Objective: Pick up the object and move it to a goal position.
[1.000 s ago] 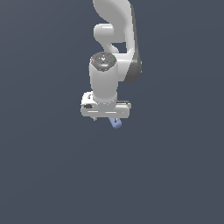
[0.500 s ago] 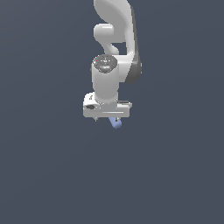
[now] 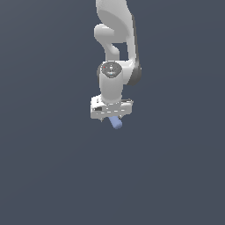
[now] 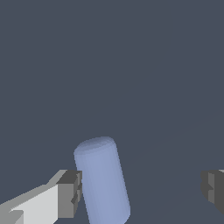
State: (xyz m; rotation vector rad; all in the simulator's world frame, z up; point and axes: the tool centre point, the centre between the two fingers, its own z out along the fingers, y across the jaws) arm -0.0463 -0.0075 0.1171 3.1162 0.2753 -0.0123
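Observation:
The object (image 4: pixel 103 179) is a small periwinkle-blue cylinder. In the wrist view it lies between the fingers of my gripper (image 4: pixel 142 192). One grey fingertip (image 4: pixel 70 194) is right beside it, perhaps touching. The other fingertip (image 4: pixel 213 188) stands far off, so the gripper is open. In the exterior view the white hand of the gripper (image 3: pixel 112 117) hangs straight over the object (image 3: pixel 116 124). Only the object's lower end pokes out below the hand.
The ground is a plain dark blue-grey surface (image 3: pixel 52 176) with nothing else on it in either view. The white arm (image 3: pixel 115 39) rises behind the hand toward the exterior view's top.
The hand has shifted slightly toward the exterior view's right and a little lower over the object. The object has stayed about where it was.

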